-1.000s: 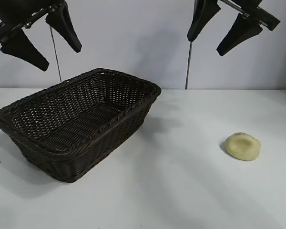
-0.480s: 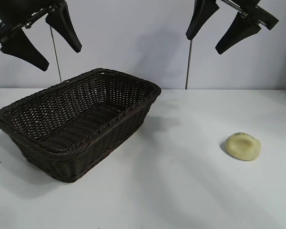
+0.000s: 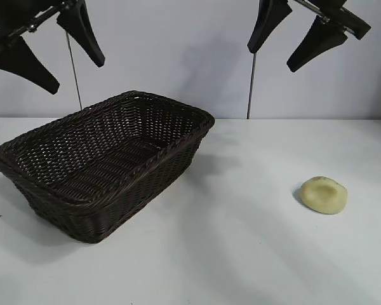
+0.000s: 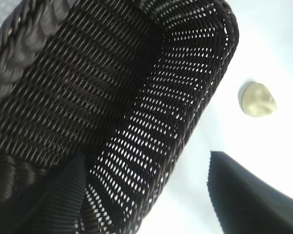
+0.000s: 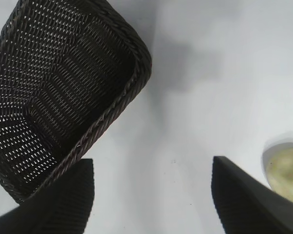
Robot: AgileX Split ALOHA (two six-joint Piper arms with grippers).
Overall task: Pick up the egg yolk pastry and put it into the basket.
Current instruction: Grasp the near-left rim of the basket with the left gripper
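On table, egg yolk pastry (image 3: 324,195) lies apart from basket (image 3: 146,162); right gripper (image 3: 308,35) and left gripper (image 3: 47,41) hang high, both spread wide w/ nothing held, prob. ready to descend.

A white table (image 3: 241,254) spreads below a pale wall (image 3: 178,57); two thin rods (image 3: 251,86) stand behind.

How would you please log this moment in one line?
small pale yellow pastry: on table, untouched | dark brown wicker basket: empty | left gripper, right gripper: raised, open
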